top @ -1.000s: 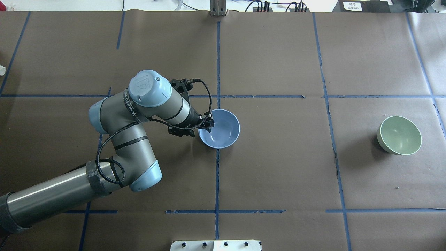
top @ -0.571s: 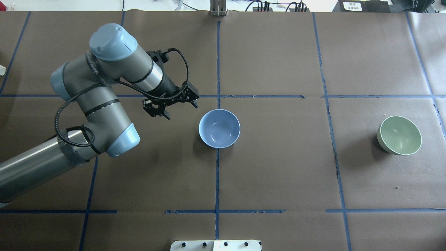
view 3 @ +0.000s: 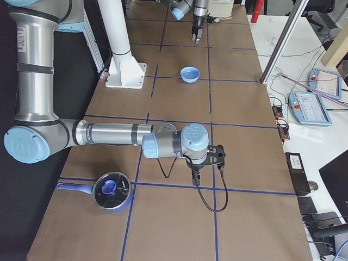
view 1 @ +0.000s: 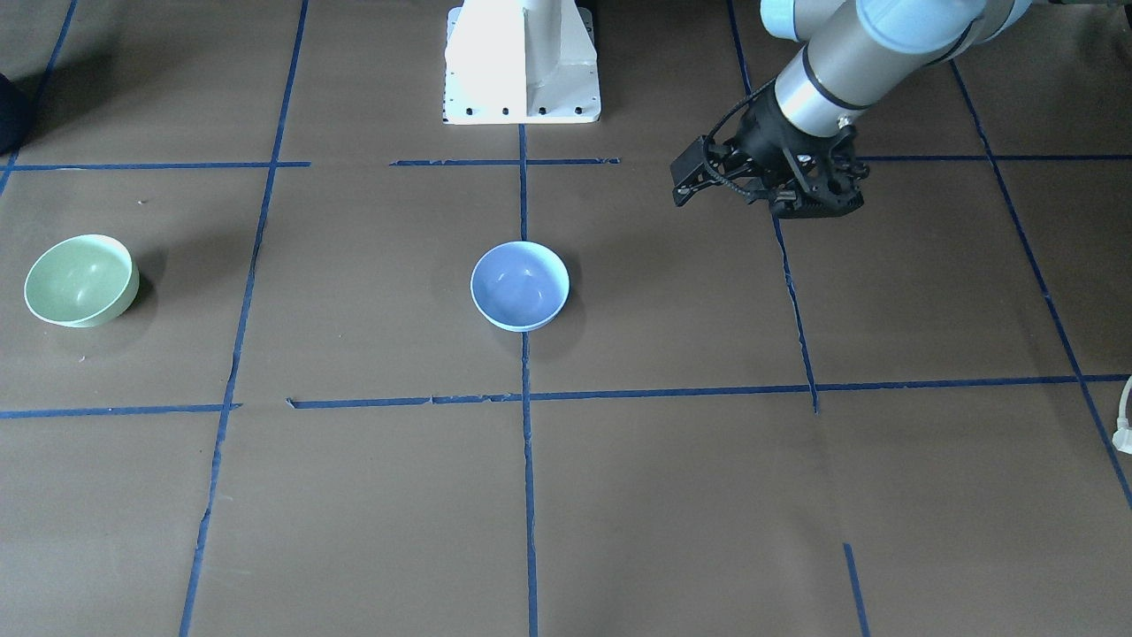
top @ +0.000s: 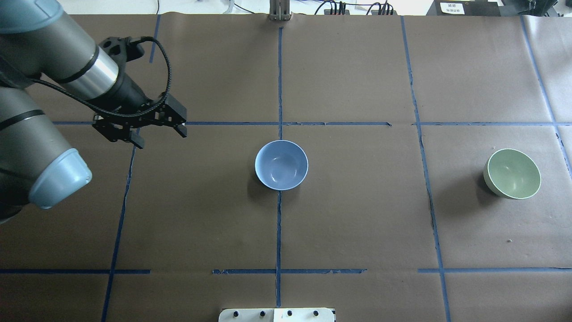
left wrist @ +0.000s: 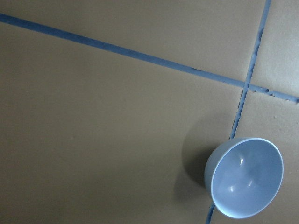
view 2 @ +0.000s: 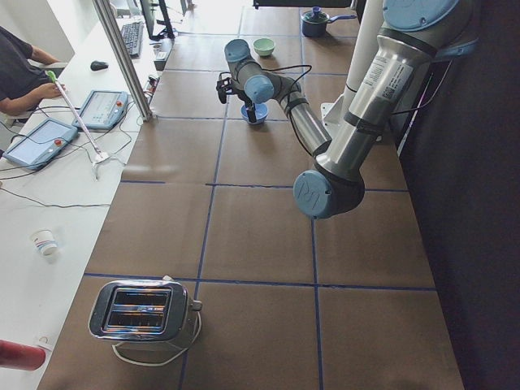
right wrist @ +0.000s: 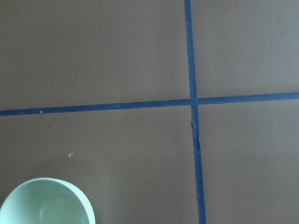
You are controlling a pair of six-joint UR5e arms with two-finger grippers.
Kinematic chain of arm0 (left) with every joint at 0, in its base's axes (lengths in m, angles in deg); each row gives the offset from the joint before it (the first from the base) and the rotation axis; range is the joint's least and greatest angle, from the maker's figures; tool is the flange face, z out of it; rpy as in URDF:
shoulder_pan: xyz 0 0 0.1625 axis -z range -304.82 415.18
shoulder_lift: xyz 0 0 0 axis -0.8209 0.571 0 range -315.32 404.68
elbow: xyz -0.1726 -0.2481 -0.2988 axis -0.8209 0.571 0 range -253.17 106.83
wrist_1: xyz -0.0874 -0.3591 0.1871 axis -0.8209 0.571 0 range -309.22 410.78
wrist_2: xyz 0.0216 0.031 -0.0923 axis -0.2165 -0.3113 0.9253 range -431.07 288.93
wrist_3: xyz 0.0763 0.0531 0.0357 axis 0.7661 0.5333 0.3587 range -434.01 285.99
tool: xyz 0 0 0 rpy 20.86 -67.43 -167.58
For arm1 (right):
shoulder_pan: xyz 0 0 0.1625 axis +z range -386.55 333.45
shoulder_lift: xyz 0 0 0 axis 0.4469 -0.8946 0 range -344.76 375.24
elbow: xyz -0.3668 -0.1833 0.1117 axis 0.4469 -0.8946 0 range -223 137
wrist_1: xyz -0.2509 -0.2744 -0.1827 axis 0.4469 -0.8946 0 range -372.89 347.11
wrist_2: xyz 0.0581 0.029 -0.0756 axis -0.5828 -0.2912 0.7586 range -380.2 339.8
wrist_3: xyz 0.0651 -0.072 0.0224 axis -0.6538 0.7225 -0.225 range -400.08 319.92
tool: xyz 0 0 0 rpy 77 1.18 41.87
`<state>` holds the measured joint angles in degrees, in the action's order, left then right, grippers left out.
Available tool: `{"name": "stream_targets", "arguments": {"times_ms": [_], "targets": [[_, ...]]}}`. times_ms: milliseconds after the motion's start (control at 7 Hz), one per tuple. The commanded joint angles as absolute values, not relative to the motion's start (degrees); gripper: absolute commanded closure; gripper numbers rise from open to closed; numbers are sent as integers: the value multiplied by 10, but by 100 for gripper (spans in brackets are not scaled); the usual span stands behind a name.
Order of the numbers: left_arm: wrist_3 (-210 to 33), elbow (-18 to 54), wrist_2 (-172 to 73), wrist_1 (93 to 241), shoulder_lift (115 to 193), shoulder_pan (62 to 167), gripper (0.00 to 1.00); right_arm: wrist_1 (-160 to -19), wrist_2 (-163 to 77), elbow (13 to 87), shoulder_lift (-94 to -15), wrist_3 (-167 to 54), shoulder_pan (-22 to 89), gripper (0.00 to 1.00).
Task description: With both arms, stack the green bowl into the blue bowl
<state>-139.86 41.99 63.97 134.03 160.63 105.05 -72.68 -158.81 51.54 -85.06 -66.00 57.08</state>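
Blue bowl [top: 281,165] well apart from left hand [top: 160,136], hand splayed wide, empty, angled downward.

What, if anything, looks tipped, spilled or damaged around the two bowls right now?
Nothing stands out. The blue bowl and the green bowl both stand upright and empty, well apart, with no visible damage. The left gripper hangs open, clear of the blue bowl. Only the blue tape lines look slightly ragged.

We record the table [top: 357,223] papered brown and gridded with blue tape [top: 278,232]. The blue bowl [top: 281,165] stands upright on a tape line, well apart from the left pincer [top: 161,136]. The green bowl [top: 512,173] stands far beyond it.
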Motion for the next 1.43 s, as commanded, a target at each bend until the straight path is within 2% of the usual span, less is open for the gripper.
{"name": "stream_targets", "arguments": {"times_ms": [0,714,1000,1143,1286], "targets": [[-1369,478,637,1301,1549,1083,0,-580,-1582,505,-882,-806,487,0],[-1369,479,638,1300,1547,1084,0,-505,-1493,478,-870,-942,342,0],[-1369,479,638,1300,1548,1084,0,-484,-1492,450,-869,-944,330,2],[-1370,479,637,1300,1548,1081,0,-484,-1492,448,-869,-948,330,37],[-1370,479,637,1300,1548,1081,0,-484,-1496,452,-869,-948,330,77]]}}
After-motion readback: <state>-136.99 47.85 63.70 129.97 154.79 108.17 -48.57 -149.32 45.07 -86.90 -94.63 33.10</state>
